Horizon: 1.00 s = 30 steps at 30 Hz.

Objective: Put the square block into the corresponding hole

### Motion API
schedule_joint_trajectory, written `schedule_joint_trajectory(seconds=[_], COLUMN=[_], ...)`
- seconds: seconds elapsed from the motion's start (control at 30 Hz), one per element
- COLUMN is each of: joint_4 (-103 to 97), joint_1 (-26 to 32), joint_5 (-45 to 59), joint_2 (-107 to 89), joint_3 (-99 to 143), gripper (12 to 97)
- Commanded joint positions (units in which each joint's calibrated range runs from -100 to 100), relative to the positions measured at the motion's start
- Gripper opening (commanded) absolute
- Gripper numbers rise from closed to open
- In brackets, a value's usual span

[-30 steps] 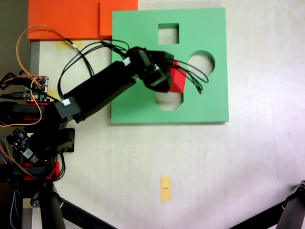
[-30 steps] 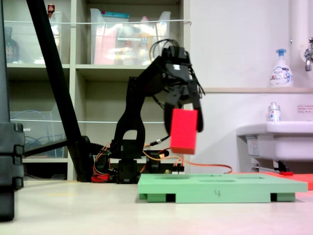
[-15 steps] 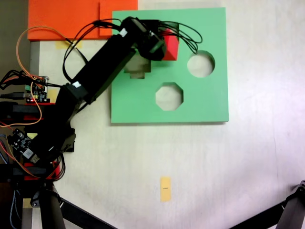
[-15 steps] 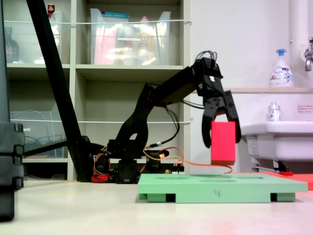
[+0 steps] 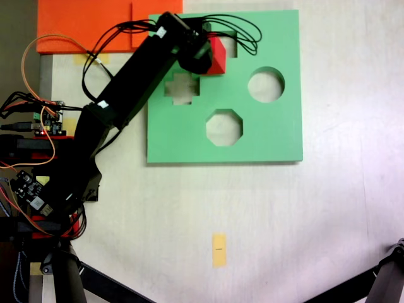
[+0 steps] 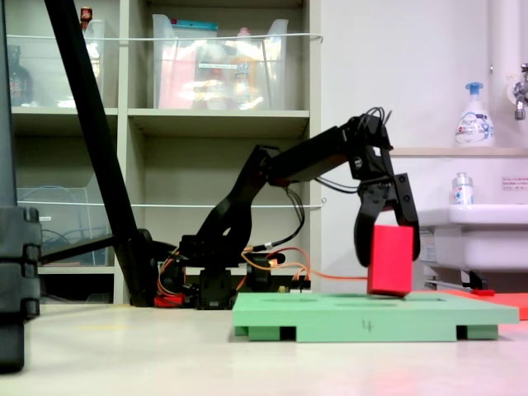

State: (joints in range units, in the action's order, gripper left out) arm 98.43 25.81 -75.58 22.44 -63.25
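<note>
Our gripper [image 6: 388, 247] clamps the block [image 6: 391, 259] at the board [image 6: 371, 315].
From above, block [image 5: 216, 53] partly covers the hole [image 5: 231, 45]; sideways we see it just touching.

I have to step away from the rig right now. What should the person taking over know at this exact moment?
Pincer: shut on the square block, held slightly tilted.
Block: low over the green board, at the square hole near the board's far edge in the top-down fixed view; its bottom edge looks level with the board's top, not sunk in.
Done: block picked up and carried to the hole.
Left: straighten it, lower it in, open the pincer, back away.
</note>
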Motion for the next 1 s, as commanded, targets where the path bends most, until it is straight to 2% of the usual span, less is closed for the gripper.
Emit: schedule_joint_trajectory(seconds=[0.0, 0.5, 0.97], joint_4=[-2.7, -14.4, -15.3], joint_1=[0.5, 0.3, 0.9], joint_5=[-0.3, -0.2, -0.2], joint_2=[0.5, 5.6, 9.0], joint_3=[-5.2, -7.6, -7.7], gripper=[28.5, 33.0, 33.1])
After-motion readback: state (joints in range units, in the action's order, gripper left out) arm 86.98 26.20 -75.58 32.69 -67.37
